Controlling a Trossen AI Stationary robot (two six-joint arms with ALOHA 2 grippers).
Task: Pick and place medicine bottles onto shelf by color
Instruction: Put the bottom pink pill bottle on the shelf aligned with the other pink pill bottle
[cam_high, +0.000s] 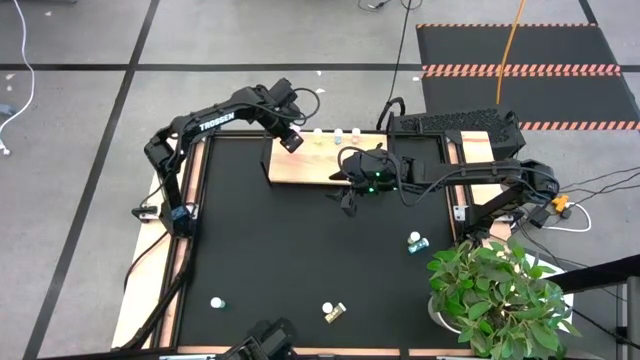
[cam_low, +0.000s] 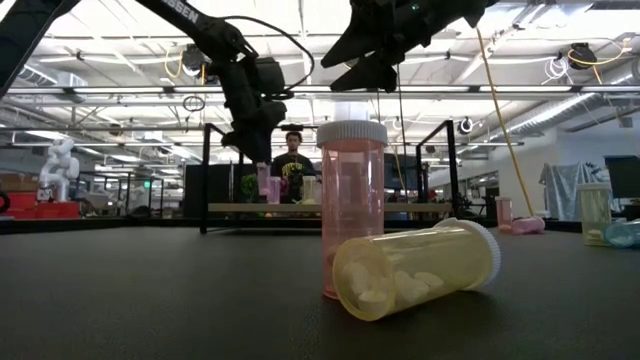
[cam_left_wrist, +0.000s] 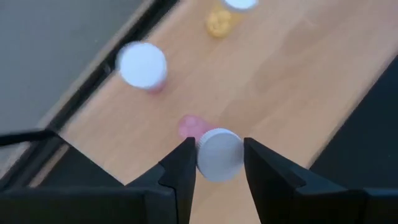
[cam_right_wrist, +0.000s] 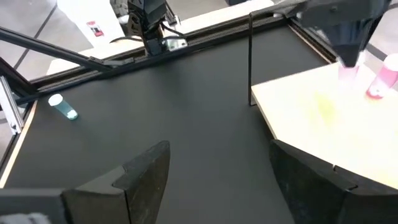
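Observation:
The light-wood shelf (cam_high: 310, 165) lies at the table's far side. My left gripper (cam_high: 292, 140) stands over its left end, shut on a pink bottle with a white cap (cam_left_wrist: 219, 155). A second pink bottle (cam_left_wrist: 142, 65) and a yellow one (cam_left_wrist: 217, 22) stand on the board beside it. My right gripper (cam_right_wrist: 217, 158) hovers open above the black tabletop by the shelf's near edge, with nothing between its fingers. Near the front edge a pink bottle (cam_low: 350, 210) stands upright with a yellow one (cam_low: 415, 270) lying on its side against it. My left gripper pinches the pink bottle's white cap (cam_left_wrist: 205, 158) between its two fingers, coming steeply from above. The pink body (cam_left_wrist: 189, 126) hangs below the cap over the shelf's wood. Whether its bottom rests on the board, I cannot tell.
A teal bottle lies on the table at the right, and another one (cam_right_wrist: 62, 106) near the left front. A potted plant (cam_high: 495, 295) stands at the near right corner. A person (cam_low: 292, 160) is in the room behind the shelf.

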